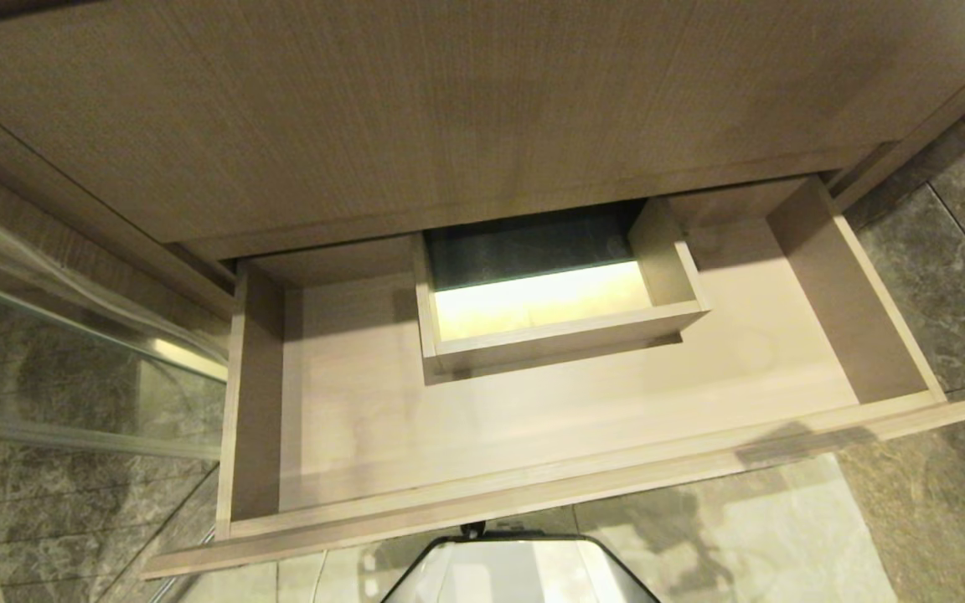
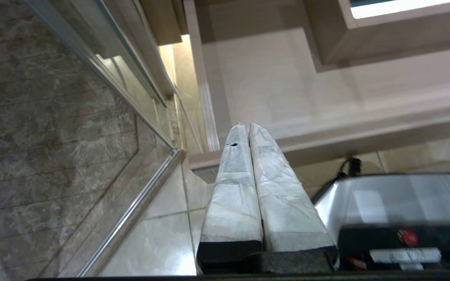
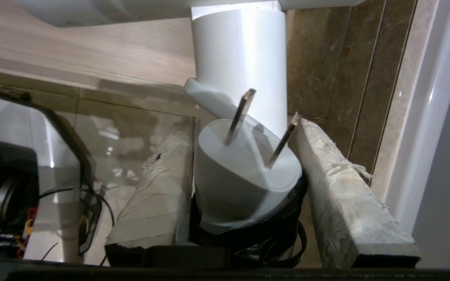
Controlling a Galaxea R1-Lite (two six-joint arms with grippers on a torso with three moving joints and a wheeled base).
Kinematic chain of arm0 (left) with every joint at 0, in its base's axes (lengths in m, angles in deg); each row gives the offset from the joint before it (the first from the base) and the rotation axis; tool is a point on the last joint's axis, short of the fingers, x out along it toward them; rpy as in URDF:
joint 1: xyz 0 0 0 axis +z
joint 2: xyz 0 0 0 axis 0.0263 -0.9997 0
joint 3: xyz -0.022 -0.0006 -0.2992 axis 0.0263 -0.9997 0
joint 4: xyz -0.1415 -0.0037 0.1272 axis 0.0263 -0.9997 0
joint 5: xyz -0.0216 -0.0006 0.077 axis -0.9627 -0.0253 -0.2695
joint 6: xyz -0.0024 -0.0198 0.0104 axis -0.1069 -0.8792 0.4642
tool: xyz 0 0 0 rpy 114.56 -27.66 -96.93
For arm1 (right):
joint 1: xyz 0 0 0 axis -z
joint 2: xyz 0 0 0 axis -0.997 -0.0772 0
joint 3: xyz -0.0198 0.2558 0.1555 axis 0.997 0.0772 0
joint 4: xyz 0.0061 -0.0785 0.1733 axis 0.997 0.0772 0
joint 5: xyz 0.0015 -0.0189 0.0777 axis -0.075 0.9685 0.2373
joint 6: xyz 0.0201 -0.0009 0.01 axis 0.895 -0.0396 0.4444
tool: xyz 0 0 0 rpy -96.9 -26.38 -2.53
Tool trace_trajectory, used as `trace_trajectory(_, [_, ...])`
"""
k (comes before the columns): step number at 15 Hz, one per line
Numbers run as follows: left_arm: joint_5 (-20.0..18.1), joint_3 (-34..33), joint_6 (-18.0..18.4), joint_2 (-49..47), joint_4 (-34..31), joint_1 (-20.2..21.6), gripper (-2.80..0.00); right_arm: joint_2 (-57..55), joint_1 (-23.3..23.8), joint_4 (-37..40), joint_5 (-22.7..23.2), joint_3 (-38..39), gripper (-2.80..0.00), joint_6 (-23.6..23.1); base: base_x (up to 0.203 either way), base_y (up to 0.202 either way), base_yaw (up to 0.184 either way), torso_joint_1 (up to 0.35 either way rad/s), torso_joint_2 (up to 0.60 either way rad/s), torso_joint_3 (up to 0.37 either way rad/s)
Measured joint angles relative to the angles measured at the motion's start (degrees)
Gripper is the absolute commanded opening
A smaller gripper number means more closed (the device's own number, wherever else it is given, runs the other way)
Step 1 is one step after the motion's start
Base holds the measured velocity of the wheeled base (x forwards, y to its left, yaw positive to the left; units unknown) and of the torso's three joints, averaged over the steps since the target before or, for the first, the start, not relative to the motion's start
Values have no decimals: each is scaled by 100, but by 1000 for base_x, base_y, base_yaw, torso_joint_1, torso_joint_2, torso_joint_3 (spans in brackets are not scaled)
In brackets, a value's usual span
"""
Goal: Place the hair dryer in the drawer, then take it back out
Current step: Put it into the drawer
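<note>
dryer in the right gripper, drawer open and bare

at the far left, glass panels [image 1: 72, 352] and grey stone tiles [image 1: 64, 519] border the work. the left gripper [image 2: 245, 125] hangs low beside the robot's base [image 2: 397, 218], over the floor tiles near the drawer's left front corner. its two padded fingers [image 2: 233, 183] are pressed together with nothing between them. it looks parked, out of the way, so the other arm can work alone.

in the middle, the drawer [image 1: 533, 490] is pulled well out from under the cabinet [image 1: 415, 109]. its floor shows nothing on it, and a small inner box [image 1: 558, 335] sits at its back centre around a lit opening. judging by that, the drawer stands ready to receive or has given up the dryer; which half of the task this is cannot be told.

on the right, outside the head view, the right gripper [image 3: 244, 125] grips the dryer [image 3: 240, 62] by its round white handle, fingers [image 3: 158, 187] either side at about half width. the plug [image 3: 244, 171], two flat prongs up, is tucked between the fingers too, likely so the cord does not dangle. the barrel lies across the top of the wrist view, near the drawer front's edge, above the floor.
</note>
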Motion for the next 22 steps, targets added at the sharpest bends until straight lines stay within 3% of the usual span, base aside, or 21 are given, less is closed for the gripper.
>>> trace_trajectory(13, [-2,0,4,2,-2,1,-280,-139,-5,-48,-27,150,-280,-5,0,0,0,-12,285,287])
trace_trajectory(18, [-3,0,0,2,-1,0,-280,-1470,-60,258,394,-437,-280,260,0,0,0,26,45,44])
trace_trajectory(22, [-2,0,-2,2,-4,5,-280,-3046,-125,-171,483,-861,-280,386,0,0,0,9,31,32])
